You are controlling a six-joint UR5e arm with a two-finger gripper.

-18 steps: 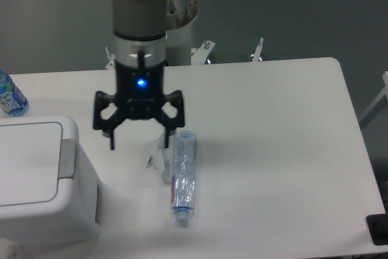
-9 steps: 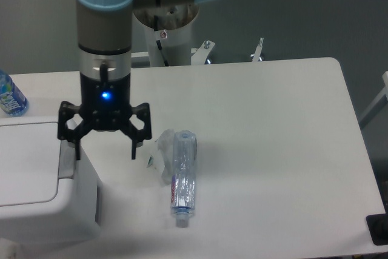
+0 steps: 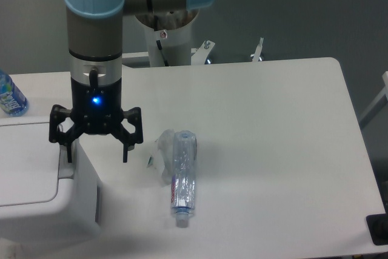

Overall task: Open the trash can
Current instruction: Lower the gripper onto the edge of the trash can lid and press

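Note:
The trash can (image 3: 36, 192) is a big white boxy bin at the table's front left, its flat lid down. A grey push tab (image 3: 65, 163) sits at the lid's right edge. My gripper (image 3: 96, 154) hangs open over the bin's right edge, pointing down. Its left fingertip (image 3: 68, 154) is right above the tab and its right fingertip (image 3: 125, 154) is beyond the bin's side, over the table. Nothing is between the fingers. Whether the left fingertip touches the tab I cannot tell.
A clear plastic bottle (image 3: 183, 177) lies on the table right of the bin, with a crumpled clear wrapper (image 3: 160, 153) against it. A blue-labelled bottle (image 3: 11, 95) stands at the far left behind the bin. The arm's base (image 3: 170, 34) is at the table's back edge.
The arm has moved left, carrying the open gripper from beside the lying bottle to over the bin's right edge, and slightly lower. The bottles and the bin have not moved.

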